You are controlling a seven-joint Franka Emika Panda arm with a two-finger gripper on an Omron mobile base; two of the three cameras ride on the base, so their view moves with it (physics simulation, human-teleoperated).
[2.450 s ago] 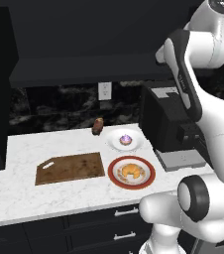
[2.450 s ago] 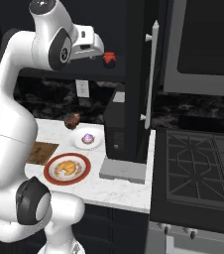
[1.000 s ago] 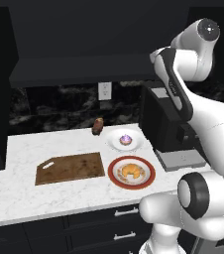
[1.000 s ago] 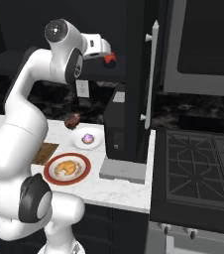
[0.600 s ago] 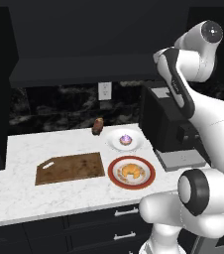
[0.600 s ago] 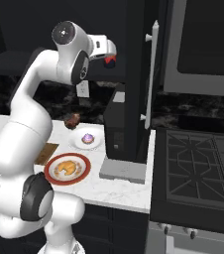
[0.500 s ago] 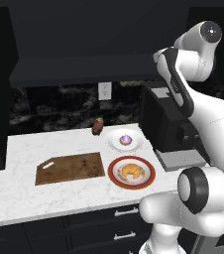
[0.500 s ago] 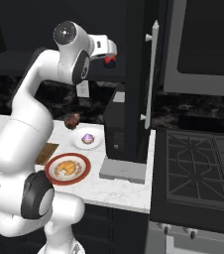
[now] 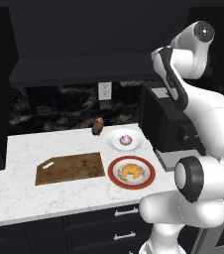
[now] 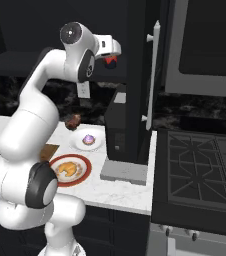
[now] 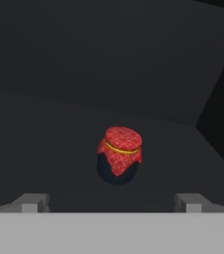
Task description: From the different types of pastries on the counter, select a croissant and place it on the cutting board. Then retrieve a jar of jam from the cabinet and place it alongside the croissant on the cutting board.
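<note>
The jar of jam [image 11: 120, 155], dark with a red checked cloth lid, stands upright on the dark cabinet shelf. My gripper [image 11: 111, 201] is open and empty, a short way in front of it, with the jar centred between the fingertips [image 11: 32, 201]. From the right base view the jar of jam [image 10: 111, 60] shows just below my raised hand. The croissant [image 9: 131, 171] lies on a red-rimmed plate [image 9: 148, 177] on the counter [image 9: 15, 198]. The cutting board [image 9: 72, 167] lies bare to the plate's left.
A purple-frosted cupcake [image 9: 126, 140] sits on a white plate behind the croissant, a dark brown pastry [image 9: 98, 126] near the wall. A black appliance [image 9: 168, 124] stands right of the plates. The open cabinet door [image 10: 140, 75] hangs beside my hand, with a stove [image 10: 200, 170] beyond.
The arm has swung my hand to the right and closer to the jar in the cabinet. The jaws have stayed open. The pastries and the board have not moved.
</note>
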